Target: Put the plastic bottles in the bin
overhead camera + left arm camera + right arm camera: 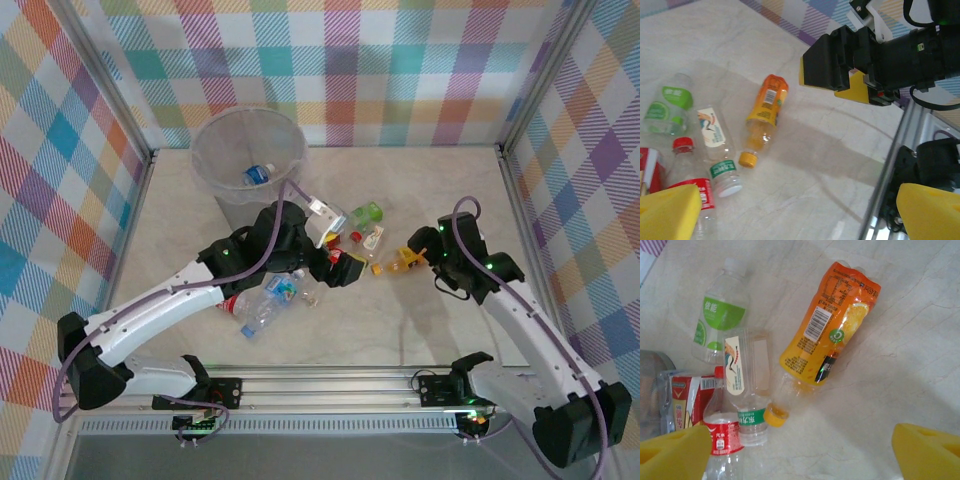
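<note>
**Top and wrist views.** The bin [250,150] is standing upright on the table [440,320], and one blue-labelled bottle [258,175] is lying inside it. The other bottles shown here are lying on their sides on the table, nearer than the bin and to its right.

The orange bottle [835,335] is lying farthest from the bin in this cluster. Its long axis is running slantwise across the right wrist view, with the cap end turned toward the bin's side and the base away from it. Its cap is sitting just beside the neck of the white-labelled bottle [745,385].

The white-labelled bottle is lying roughly alongside the green-labelled bottle [720,320], and their caps are pointing opposite ways. The red-labelled bottle [720,435] is lying against the white-labelled one on the side away from the orange bottle. Its cap is pointing the same way as the green-labelled bottle's.

The right gripper [800,452] is hanging over the orange bottle with its yellow pads spread wide, gripping nothing. The left gripper [800,215] is hovering on the bin's side of the cluster, its pads likewise wide apart and empty.
</note>
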`<state>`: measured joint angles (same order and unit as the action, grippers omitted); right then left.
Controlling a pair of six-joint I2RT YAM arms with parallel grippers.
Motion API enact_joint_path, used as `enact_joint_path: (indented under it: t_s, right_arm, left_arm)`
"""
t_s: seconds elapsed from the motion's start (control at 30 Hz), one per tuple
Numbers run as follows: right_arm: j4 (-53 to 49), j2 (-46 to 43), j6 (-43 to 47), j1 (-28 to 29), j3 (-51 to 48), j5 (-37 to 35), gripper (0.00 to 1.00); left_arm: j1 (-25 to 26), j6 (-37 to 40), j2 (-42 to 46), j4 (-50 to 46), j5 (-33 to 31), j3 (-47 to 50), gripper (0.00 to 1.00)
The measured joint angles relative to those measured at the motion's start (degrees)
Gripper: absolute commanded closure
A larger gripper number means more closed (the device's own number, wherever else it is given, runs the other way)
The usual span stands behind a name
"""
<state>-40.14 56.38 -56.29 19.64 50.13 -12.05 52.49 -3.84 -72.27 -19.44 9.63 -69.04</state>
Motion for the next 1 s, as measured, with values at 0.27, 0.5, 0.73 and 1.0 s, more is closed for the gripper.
enact_joint_path:
  t_s: [0.27,0.5,0.73,1.0]
  right_arm:
    - [6.3,6.9,-2.9,-5.0,-3.3,3.7,0.21]
    - [11.6,12.7,-5.0,-7.5,-3.7,4.6,0.23]
    - [16.2,19.8,-6.9,-8.8,-3.7,6.2,0.22]
    - [20.7,27.1,-8.4,-9.1,-3.7,6.8,0.22]
  left_arm:
    - [1.4,0.0,0.4,0.5,-5.6,0.3,0.0]
    - [2.6,0.3,0.3,0.5,-7.4,0.3,0.0]
    - [2.9,0.7,0.3,0.1,-7.8,0.3,0.0]
    - [2.9,1.4,0.0,0.1,-7.7,0.2,0.0]
